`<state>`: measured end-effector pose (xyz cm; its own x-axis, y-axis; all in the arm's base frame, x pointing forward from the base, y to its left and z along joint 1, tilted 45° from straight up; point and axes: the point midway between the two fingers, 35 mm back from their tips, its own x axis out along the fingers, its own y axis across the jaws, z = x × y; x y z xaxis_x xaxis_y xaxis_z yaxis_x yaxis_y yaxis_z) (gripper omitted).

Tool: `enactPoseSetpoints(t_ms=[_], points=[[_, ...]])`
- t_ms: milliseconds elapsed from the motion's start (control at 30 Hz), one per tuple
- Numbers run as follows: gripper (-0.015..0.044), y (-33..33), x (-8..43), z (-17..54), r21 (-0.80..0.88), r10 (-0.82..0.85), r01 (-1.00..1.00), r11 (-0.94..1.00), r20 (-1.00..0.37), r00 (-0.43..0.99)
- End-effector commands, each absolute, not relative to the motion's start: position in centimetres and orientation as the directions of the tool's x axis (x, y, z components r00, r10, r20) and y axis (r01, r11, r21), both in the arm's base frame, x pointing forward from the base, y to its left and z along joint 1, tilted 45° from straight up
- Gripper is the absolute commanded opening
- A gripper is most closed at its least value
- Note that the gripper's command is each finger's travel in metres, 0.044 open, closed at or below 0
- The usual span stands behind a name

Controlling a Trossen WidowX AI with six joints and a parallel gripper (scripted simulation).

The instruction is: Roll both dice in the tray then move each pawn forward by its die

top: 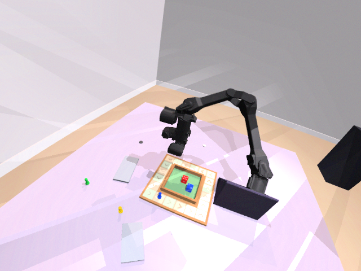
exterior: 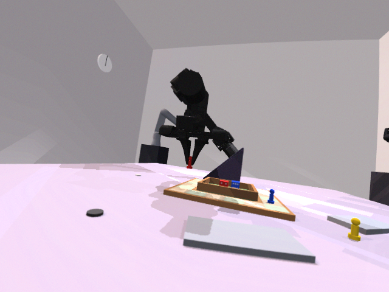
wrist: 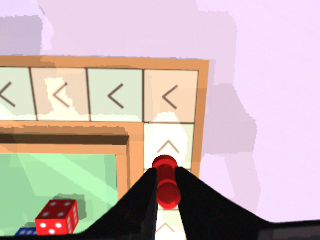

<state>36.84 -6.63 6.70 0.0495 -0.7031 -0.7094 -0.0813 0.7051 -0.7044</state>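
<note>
My gripper (exterior: 189, 160) (wrist: 165, 174) is shut on the red pawn (exterior: 189, 163) (wrist: 167, 186), which hangs upright above the board (top: 173, 211) (exterior: 229, 205) (wrist: 203, 95), over the arrow column below a corner square in the wrist view. The fingertips and pawn are hidden in the top view. The red die (top: 184, 179) (exterior: 223, 182) (wrist: 57, 217) and blue die (top: 189, 187) (exterior: 235, 184) (wrist: 26, 232) lie in the tray (top: 177, 196) (exterior: 226, 191). The red die's top shows four pips in the wrist view; the blue one's top is cut off there. The blue pawn (top: 159, 195) (exterior: 271, 197) stands on the board.
A yellow pawn (top: 120, 209) (exterior: 354, 229) and a green pawn (top: 87, 181) stand off the board. Two grey plates (top: 126, 169) (top: 132, 243) lie beside it. A dark upright panel (top: 243, 199) (exterior: 230, 166) stands near the arm's base. A dark disc (top: 140, 141) (exterior: 95, 212) lies behind the board.
</note>
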Motion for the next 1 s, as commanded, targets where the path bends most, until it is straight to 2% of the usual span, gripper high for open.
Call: enactPoseSetpoints(t_ms=[0, 367, 967], points=[[0.0, -4.3, 36.7, 9.1, -0.702, -0.7, -0.075, 0.708, -0.712, 0.053], [0.0, -1.7, 36.1, 11.8, -0.705, -0.703, -0.075, 0.705, -0.709, 0.053], [0.0, 2.6, 39.3, 2.3, -0.702, -0.7, -0.073, 0.709, -0.712, 0.055]])
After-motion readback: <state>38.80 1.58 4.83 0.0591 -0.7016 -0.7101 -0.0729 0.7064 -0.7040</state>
